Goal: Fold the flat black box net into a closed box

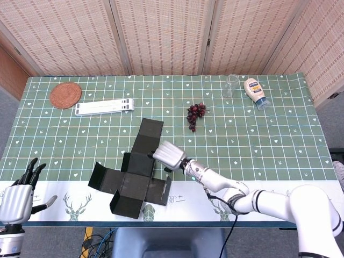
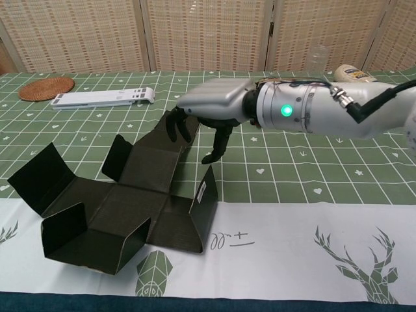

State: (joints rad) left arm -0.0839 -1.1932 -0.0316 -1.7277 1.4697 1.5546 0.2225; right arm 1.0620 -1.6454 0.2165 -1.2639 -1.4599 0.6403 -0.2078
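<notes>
Looks like a staged home-style room: woven folding screens (image 1: 161, 35) behind a bench (image 1: 279, 134) with a green deer-print tablecloth, grapes (image 1: 195, 115), sauce bottle (image 1: 255, 92).
</notes>
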